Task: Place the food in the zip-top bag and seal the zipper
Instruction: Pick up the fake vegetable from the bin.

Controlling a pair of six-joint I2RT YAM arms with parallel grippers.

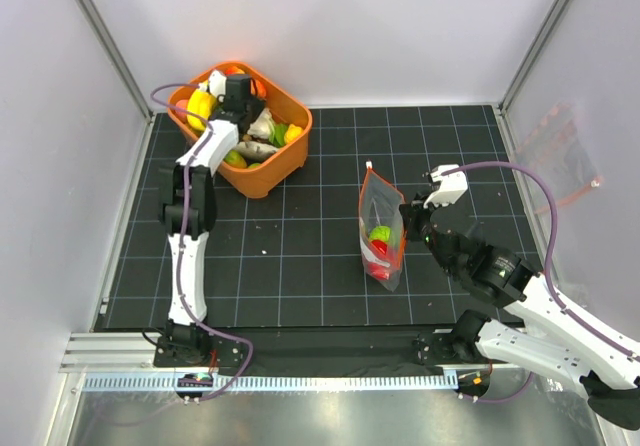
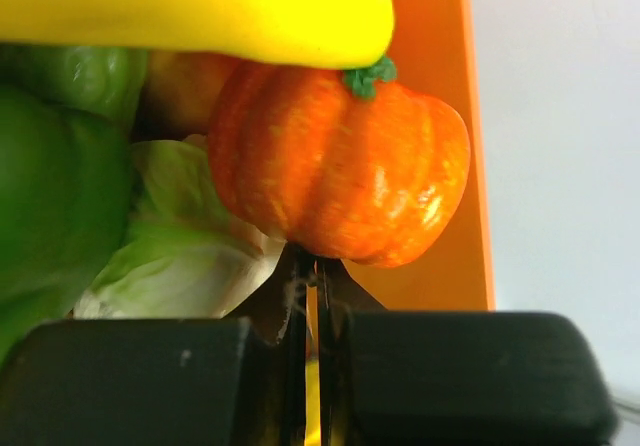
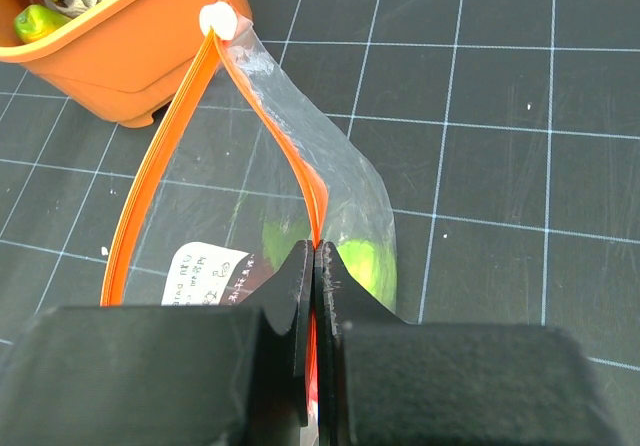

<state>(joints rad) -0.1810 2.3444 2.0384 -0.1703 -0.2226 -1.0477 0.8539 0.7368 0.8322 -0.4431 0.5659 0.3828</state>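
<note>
Here the right hand (image 3: pixel 315 251) pinches the zipper (image 3: pixel 160 156) of the zip-top bag (image 1: pixel 382 216), the left hand (image 2: pixel 310 266) clenched beside a pumpkin (image 2: pixel 340 166).

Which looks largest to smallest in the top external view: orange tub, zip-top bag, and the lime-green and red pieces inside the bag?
1. orange tub
2. zip-top bag
3. lime-green piece and red piece: they look alike through the crinkly plastic, so no ranking between them.

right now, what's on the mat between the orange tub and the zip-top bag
Nothing: in the top view, only bare black grid mat lies between the orange tub and the zip-top bag.
</note>
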